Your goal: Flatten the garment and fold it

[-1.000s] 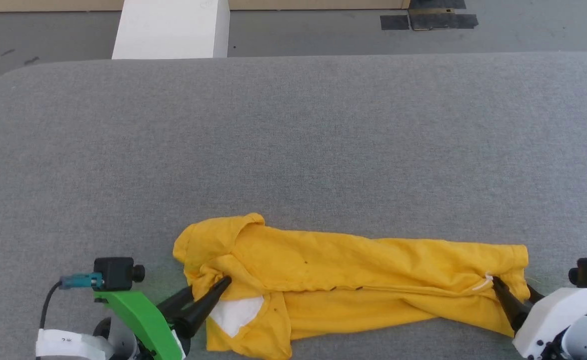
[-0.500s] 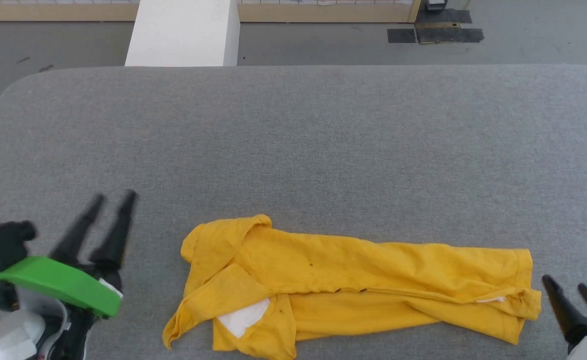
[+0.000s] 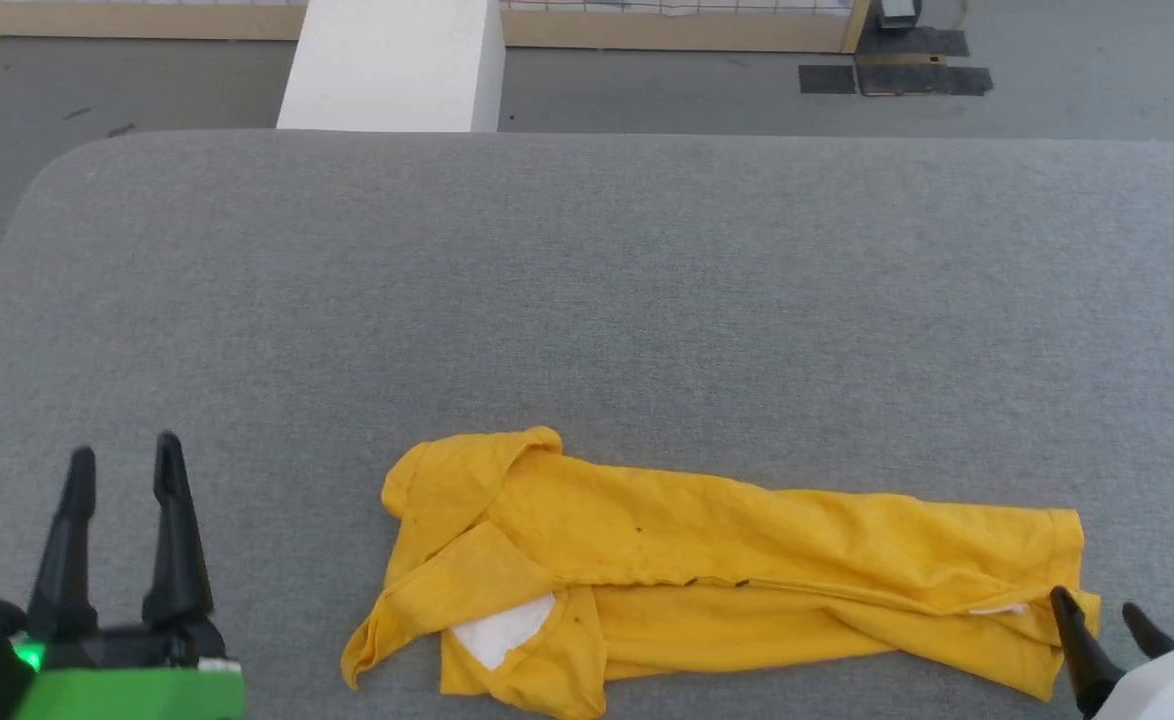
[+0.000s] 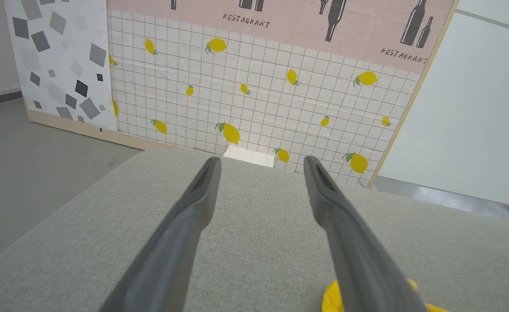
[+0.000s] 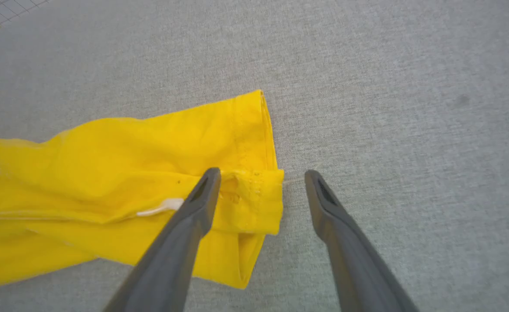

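The garment [image 3: 707, 570], a yellow T-shirt with a white patch showing at its left end, lies bunched into a long strip near the front edge of the grey table [image 3: 587, 300]. My left gripper [image 3: 122, 460] stands open at the lower left, well to the left of the cloth and holding nothing. A yellow corner of the garment [image 4: 334, 299] peeks in low in the left wrist view. At the lower right my right gripper [image 3: 1097, 605] is open just off the garment's right end. Its left finger hangs over the yellow hem [image 5: 237, 190], the right one over bare table.
A white block [image 3: 397, 65] stands on the floor beyond the table's far edge. Dark mats [image 3: 897, 75] lie on the floor at the back right. A tiled lemon-print wall panel [image 4: 254, 95] rises behind the table. Wide bare grey surface stretches beyond the garment.
Both grippers let go of the garment and drew away, the left far out to the left, the right back off the right end. The cloth settled flat. The head camera also shifted.
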Available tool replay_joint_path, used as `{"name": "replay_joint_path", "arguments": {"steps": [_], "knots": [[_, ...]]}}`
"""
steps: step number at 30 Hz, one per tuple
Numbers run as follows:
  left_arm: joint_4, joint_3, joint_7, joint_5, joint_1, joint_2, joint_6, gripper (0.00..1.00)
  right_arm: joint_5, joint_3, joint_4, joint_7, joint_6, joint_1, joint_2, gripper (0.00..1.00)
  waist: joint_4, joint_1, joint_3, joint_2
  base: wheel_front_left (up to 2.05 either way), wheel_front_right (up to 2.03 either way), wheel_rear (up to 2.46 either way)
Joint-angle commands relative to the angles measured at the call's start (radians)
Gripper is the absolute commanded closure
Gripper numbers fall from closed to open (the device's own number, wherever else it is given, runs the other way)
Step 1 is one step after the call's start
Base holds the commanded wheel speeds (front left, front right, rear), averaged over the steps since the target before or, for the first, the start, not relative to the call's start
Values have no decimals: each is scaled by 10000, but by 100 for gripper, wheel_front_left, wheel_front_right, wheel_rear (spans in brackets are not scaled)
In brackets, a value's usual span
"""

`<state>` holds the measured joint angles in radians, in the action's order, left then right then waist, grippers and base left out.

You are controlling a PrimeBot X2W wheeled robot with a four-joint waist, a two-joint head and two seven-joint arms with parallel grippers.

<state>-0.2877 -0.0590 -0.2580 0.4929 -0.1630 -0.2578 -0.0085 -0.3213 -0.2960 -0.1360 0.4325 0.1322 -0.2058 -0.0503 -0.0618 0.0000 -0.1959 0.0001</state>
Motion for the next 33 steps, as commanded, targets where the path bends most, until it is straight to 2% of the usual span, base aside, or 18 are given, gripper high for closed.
{"name": "replay_joint_path", "arguments": {"steps": [1,6,10,14,15,16,17,29,33], "knots": [[107,-194,-37,-240,-193,274,-246,0,118,28,190,-139,-15,29,1,0,-86,0,72,-1,0,0,0],[449,-632,-37,-668,-277,1052,-913,0,279,13,1036,-353,-15,258,1,0,-252,0,209,-1,0,0,0],[706,-684,-37,-835,-258,1382,-1166,0,320,182,1948,-394,-15,650,1,0,-376,0,331,-1,0,0,0],[847,-575,-37,-843,-280,1445,-1207,0,190,302,2668,-133,-15,879,1,0,-402,0,394,-1,0,0,0],[866,-538,-37,-834,-279,1450,-1211,0,158,305,2845,-31,-15,914,1,51,-410,0,407,-1,0,0,0],[899,-438,-37,-806,-284,1427,-1214,0,129,235,3056,95,-15,957,1,83,-419,0,425,-1,0,0,0],[926,-345,-37,-785,-290,1385,-1215,0,127,168,3205,209,-15,980,1,100,-428,0,436,-1,0,0,0],[1059,147,-37,-583,-360,1119,-1220,0,525,-564,3148,330,-15,1447,1,100,-370,0,618,-1,0,0,0],[1107,261,-37,-708,-392,1013,-1220,0,966,-1376,2773,270,-15,1611,1,100,-316,0,631,-1,0,0,0]]}}
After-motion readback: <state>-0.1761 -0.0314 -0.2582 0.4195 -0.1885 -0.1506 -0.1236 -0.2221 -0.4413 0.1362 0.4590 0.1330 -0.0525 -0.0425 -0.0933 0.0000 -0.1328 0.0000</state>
